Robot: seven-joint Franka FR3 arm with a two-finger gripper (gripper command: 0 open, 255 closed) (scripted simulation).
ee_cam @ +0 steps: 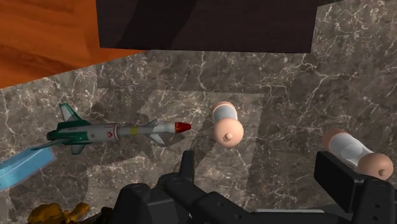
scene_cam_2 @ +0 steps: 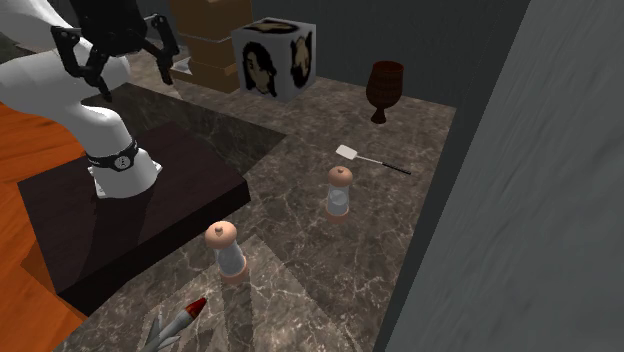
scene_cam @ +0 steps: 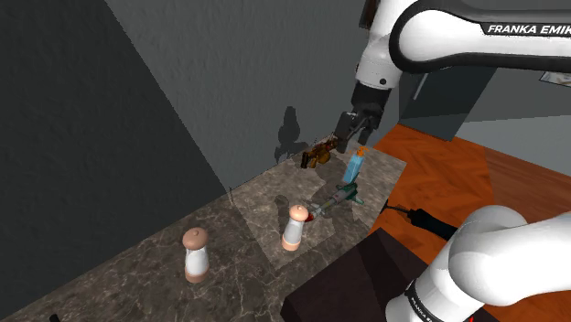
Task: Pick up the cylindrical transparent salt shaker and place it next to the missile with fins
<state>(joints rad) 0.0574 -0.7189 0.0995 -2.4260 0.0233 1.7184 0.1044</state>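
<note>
Two alike salt shakers with clear bodies and peach caps stand on the dark marble counter. The near shaker stands close to the missile's red nose. The other shaker stands farther off. The grey missile with green fins lies flat on the counter. My gripper hangs open high above the counter, over the missile's end, with nothing between its fingers.
A blue object and a brown toy gun lie beyond the missile. A picture cube, dark goblet, white spatula and stacked boxes sit at the counter's other end. My dark stand borders the counter.
</note>
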